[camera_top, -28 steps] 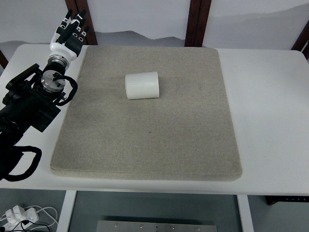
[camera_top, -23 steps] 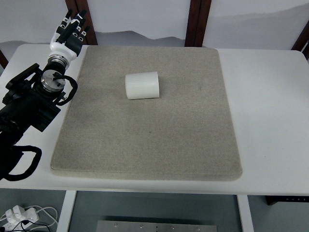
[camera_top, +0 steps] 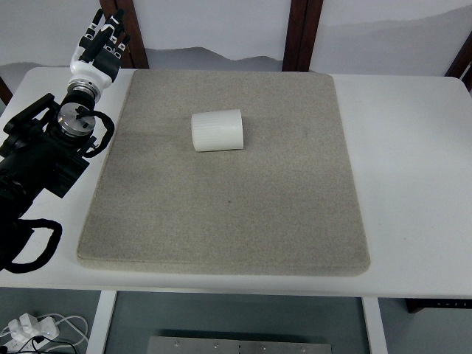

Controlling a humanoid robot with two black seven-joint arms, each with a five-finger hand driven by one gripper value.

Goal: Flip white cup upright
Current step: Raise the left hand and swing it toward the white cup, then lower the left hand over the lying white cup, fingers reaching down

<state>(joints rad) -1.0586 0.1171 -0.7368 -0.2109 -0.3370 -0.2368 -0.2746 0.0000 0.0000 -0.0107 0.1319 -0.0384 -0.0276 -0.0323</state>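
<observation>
Your left hand (camera_top: 99, 46) sits at ten o'clock over the white table (camera_top: 413, 147), fingers straight and relaxed, gripping nothing; the white cup (camera_top: 217, 130) lies on its side on the grey mat (camera_top: 221, 214), toward twelve o'clock of centre.

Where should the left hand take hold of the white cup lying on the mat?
Grip the white cup across its ribbed side wall, about midway along. It lies on its side on the grey mat, its axis running left-right, so the wall is the exposed part. Probably come from above and the left, where the left hand is, fingers on the far and near sides. I cannot tell which end is the mouth.
</observation>
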